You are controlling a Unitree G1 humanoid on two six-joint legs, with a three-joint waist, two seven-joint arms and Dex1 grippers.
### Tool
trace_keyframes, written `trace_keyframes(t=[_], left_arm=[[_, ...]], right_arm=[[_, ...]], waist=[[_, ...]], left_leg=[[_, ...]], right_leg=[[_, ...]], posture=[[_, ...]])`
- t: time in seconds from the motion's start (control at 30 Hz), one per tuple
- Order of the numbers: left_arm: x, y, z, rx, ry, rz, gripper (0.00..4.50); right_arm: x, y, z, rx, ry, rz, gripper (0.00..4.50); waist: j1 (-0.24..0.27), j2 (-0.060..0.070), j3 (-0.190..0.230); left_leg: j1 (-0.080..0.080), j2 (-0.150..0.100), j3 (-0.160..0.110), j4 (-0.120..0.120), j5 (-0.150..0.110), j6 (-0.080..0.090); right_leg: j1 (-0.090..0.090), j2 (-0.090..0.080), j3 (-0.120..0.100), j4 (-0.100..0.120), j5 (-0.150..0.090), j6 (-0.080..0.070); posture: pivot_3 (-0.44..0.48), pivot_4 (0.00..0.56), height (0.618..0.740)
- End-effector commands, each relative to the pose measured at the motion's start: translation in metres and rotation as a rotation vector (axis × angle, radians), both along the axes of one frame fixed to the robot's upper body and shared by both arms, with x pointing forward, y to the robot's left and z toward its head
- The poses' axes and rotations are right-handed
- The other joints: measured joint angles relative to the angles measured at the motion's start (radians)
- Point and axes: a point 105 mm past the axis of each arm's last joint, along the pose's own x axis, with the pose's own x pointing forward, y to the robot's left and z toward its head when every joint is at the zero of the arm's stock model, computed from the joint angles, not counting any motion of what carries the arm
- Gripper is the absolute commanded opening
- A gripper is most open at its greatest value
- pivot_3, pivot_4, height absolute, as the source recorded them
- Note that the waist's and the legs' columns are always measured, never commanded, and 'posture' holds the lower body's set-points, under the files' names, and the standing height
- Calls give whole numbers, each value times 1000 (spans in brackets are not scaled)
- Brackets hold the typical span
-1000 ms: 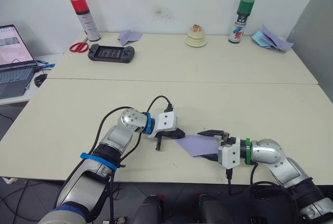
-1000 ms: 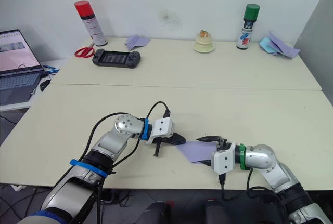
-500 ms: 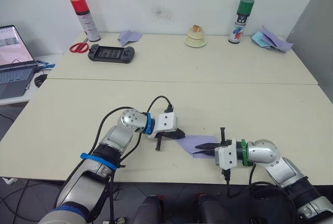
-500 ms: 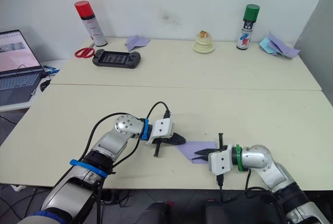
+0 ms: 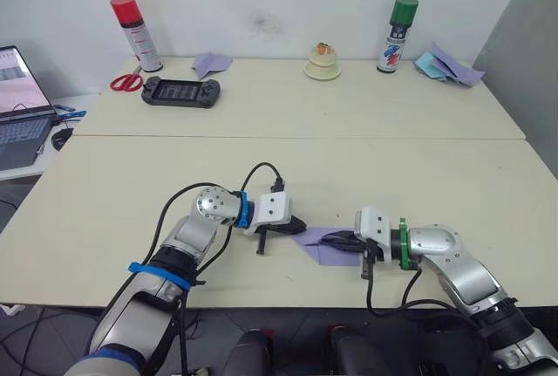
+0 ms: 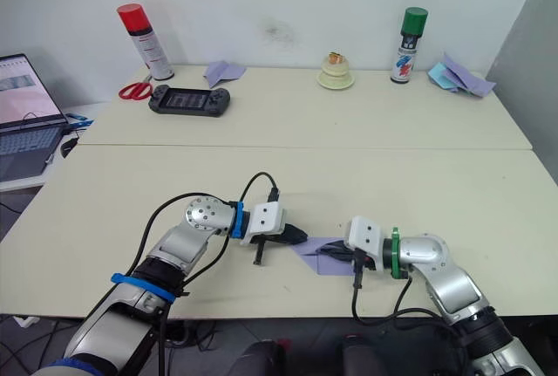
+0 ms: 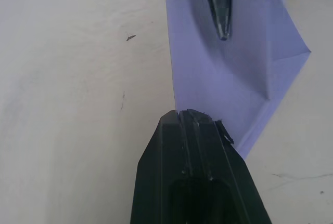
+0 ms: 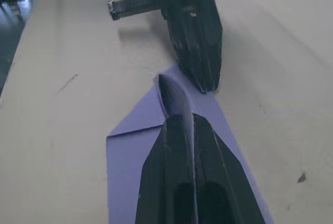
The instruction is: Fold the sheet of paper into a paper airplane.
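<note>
Left gripper (image 5: 295, 224), fingers together, tip pressed on left corner of folded paper (image 5: 324, 245). Paper flat on near table (image 5: 418, 175), between both grippers, pointed at left, flaps layered. Right gripper (image 5: 338, 239), fingers closed, gripping a raised flap of paper.

Two spray cans stand on the counter (image 5: 436, 123): one red-capped (image 5: 135, 33), one green-capped (image 5: 392, 34). There is one game console (image 5: 181, 91), one pair of scissors (image 5: 125, 82) and one laptop (image 5: 19, 107).
</note>
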Motion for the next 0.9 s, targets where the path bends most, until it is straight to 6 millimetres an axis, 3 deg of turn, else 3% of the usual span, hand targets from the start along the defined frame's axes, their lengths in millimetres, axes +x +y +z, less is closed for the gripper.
trace_keyframes(t=[0.03, 0.37, 0.9], left_arm=[[-10, 17, -30, 98, 78, 23, 0], [-7, 27, -32, 109, 46, 48, 0], [-7, 29, -26, 71, -6, 56, 0]], right_arm=[[8, 5, 18, 54, 34, -73, 50], [19, 4, 16, 69, 176, -200, 50], [31, 1, -2, -4, 193, -308, 50]], waist=[[0, 0, 0], [-3, 0, 0], [-9, 0, -1]], left_leg=[[0, 0, 0, 0, 0, 0], [0, 1, 0, -1, 0, 0], [1, 1, 0, -2, 0, 0]], right_leg=[[0, 0, 0, 0, 0, 0], [0, 1, 0, 0, 0, 0], [-1, 1, 0, 0, 0, 1]], posture=[[0, 150, 722], [0, 150, 722], [0, 150, 722]])
